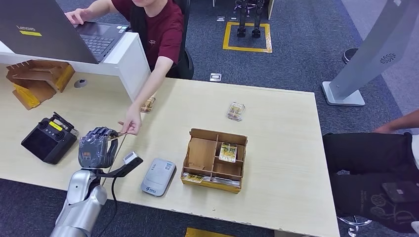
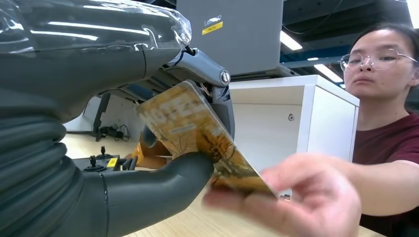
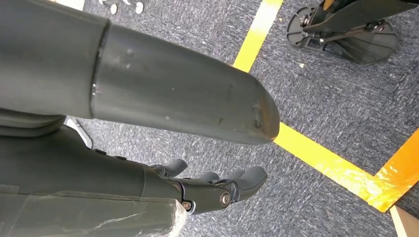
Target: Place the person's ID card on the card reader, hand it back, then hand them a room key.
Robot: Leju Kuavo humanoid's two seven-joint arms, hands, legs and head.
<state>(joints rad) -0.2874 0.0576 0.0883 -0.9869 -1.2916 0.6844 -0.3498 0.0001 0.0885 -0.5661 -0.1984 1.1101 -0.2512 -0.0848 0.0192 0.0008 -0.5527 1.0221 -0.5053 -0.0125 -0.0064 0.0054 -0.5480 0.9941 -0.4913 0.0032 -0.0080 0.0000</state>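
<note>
Pinching the ID card (image 2: 190, 131) in my left hand (image 1: 97, 147), I see a person's hand (image 1: 131, 123) gripping its far end, above the bench (image 1: 276, 113) beside the card reader (image 1: 158, 177); my right hand (image 3: 217, 190) hangs empty, fingers loosely apart.

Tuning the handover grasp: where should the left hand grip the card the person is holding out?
Grip the card's free end, opposite the person's hand, coming from the robot's side. It is thin and flat, so the left hand pinches its faces, thumb under, fingers over.
</note>
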